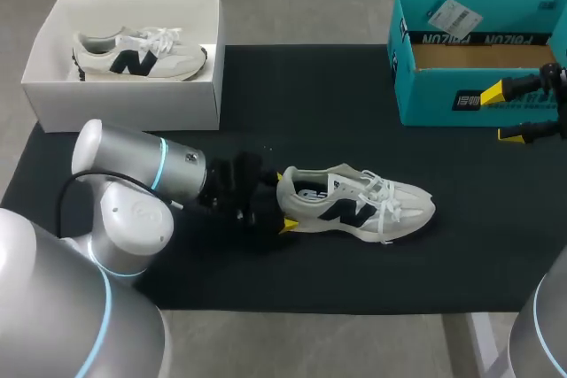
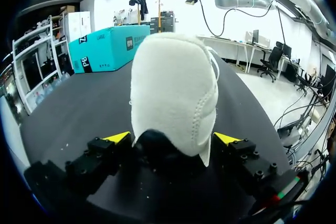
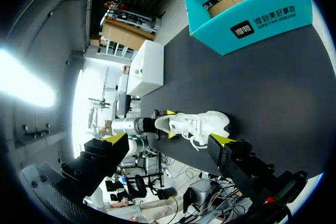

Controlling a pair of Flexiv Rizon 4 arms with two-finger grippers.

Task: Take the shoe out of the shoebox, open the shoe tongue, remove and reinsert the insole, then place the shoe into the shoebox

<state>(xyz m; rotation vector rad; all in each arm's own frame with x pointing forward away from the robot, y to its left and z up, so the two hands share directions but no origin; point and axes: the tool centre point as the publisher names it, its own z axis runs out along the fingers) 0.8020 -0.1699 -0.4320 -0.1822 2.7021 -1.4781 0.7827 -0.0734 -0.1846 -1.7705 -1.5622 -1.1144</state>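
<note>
A white sneaker (image 1: 359, 205) with a dark logo stands on its sole on the black mat (image 1: 310, 104), toe pointing right. My left gripper (image 1: 282, 203) is at its heel, open, one yellow-tipped finger on each side. In the left wrist view the heel (image 2: 173, 87) fills the gap between the fingers of the left gripper (image 2: 172, 139). My right gripper (image 1: 500, 114) hangs open and empty at the far right, in front of the teal shoebox (image 1: 443, 99). From the right gripper (image 3: 169, 139) the sneaker (image 3: 197, 123) lies well ahead.
A white shoebox (image 1: 124, 99) at the back left holds a second sneaker (image 1: 137, 55). The open teal box (image 3: 252, 24) at the back right shows a cardboard inside. Bare mat lies between the boxes and in front of the sneaker.
</note>
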